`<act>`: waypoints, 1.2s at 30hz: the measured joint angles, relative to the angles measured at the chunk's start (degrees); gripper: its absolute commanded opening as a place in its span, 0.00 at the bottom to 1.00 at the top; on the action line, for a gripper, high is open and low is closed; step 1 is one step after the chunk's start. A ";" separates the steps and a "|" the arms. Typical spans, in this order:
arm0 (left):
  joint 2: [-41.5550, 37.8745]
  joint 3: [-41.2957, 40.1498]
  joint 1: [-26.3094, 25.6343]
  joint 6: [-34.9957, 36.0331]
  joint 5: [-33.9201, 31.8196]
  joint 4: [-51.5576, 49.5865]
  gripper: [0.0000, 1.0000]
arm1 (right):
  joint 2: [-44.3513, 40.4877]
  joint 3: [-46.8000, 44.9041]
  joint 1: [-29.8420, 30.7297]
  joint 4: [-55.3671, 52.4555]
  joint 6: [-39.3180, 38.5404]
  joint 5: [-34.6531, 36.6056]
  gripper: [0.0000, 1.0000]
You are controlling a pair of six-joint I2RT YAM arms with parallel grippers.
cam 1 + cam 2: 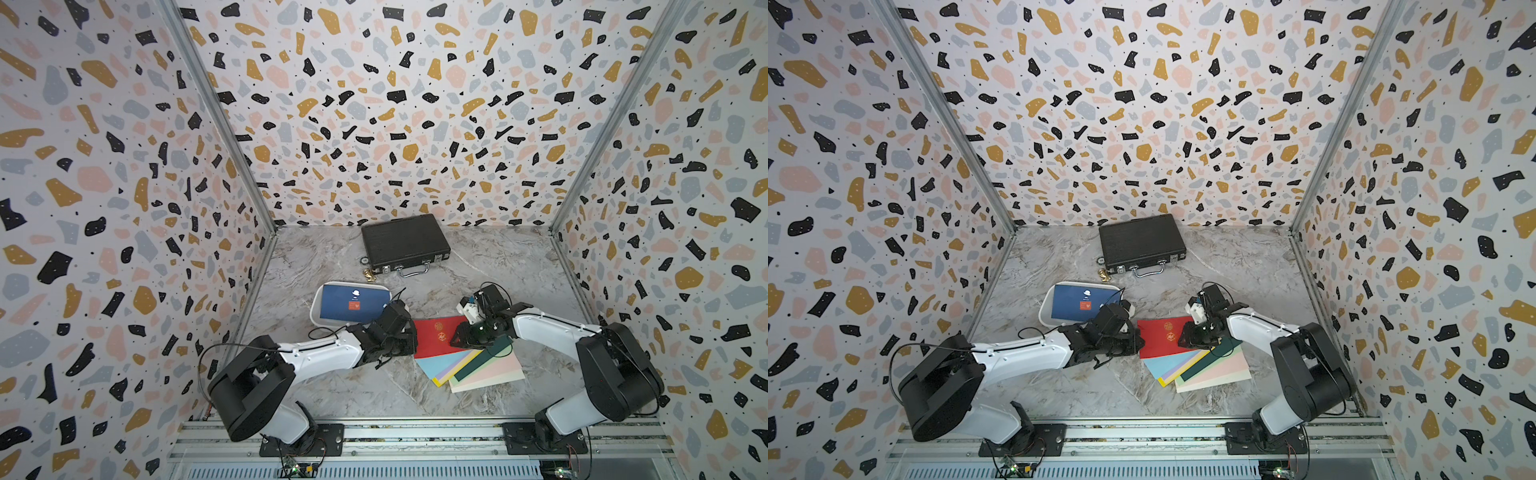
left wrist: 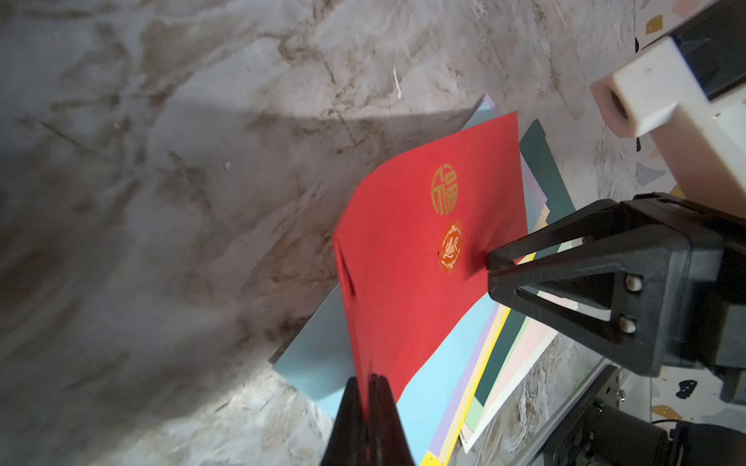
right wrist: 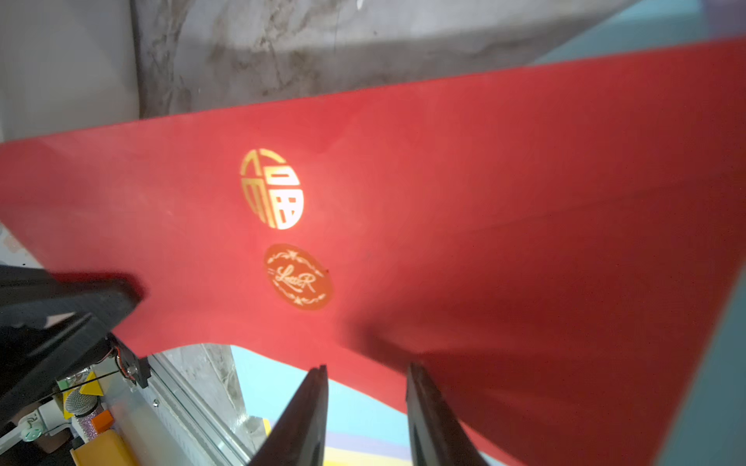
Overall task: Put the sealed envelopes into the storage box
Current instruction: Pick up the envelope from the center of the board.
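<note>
Closest to the left wrist camera, the left gripper [image 2: 369, 381] is seen pressed together on one edge of the red envelope [image 2: 424, 290]. That envelope is bowed upward off the fanned stack of envelopes [image 2: 319, 363]. The right gripper [image 2: 489, 269] is set against the red sheet beside its seal [image 2: 451, 247].

From the right wrist, the right gripper [image 3: 367, 369] is shown with jaws parted, gripping nothing.

The step is judged to be peeling off the top envelope. Next, the right tips must be cleared so it can be carried over and laid flat.

In both top views, the white storage box [image 1: 314, 309] [image 1: 1043, 311] is found beside the left arm, holding one navy envelope [image 1: 353, 301]. The black briefcase [image 1: 405, 243] is closed, its contents unseen.
</note>
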 measured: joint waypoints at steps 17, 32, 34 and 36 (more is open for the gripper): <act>-25.92 11.08 0.39 44.68 3.91 -29.33 0.00 | -26.16 13.09 5.33 -8.22 -25.64 -1.33 0.58; -37.62 5.03 0.42 55.98 13.90 -33.33 0.00 | -19.23 17.22 13.22 -18.91 -48.26 -12.57 0.50; -38.16 4.55 0.42 56.02 13.86 -33.29 0.00 | -18.80 17.22 13.77 -19.21 -48.87 -13.14 0.49; -38.32 4.42 0.42 56.04 13.86 -33.35 0.00 | -18.45 17.20 14.34 -19.41 -49.31 -13.57 0.49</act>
